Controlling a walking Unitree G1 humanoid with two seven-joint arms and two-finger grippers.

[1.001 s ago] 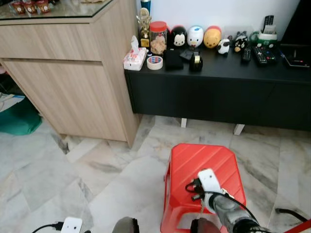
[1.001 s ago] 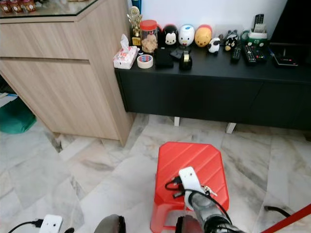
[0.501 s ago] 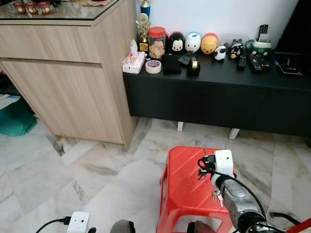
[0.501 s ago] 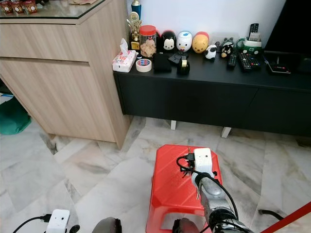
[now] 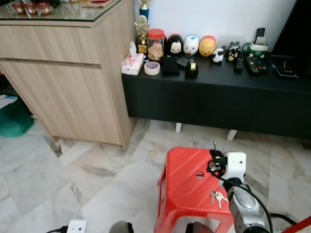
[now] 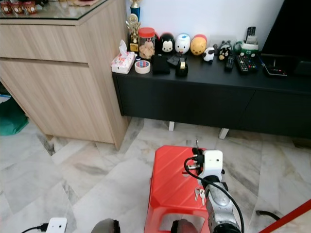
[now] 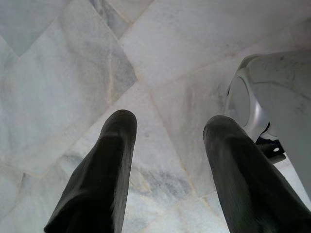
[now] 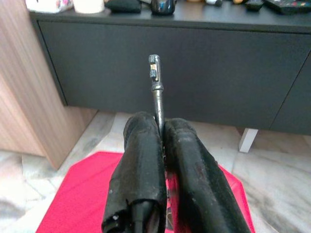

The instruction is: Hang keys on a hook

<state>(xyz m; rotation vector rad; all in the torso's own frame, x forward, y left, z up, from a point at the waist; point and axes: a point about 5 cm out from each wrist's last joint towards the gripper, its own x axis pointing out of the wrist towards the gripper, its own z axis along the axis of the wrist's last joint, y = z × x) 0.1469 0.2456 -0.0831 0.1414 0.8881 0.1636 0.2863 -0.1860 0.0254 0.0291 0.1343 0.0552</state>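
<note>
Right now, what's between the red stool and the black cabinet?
Bare marble floor, shown in the left eye view. The red stool stands clear of the black cabinet; the right gripper, shut on a slim metal rod, hangs above the stool.

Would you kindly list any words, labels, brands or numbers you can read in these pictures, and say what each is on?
No text can be read.
Pink-patterned tissue pack: print too small.
Red-lidded clear jar: no legible label.
Black remote controls: button markings too small.
Silver keys, lying on the red stool: no legible engraving.
</note>
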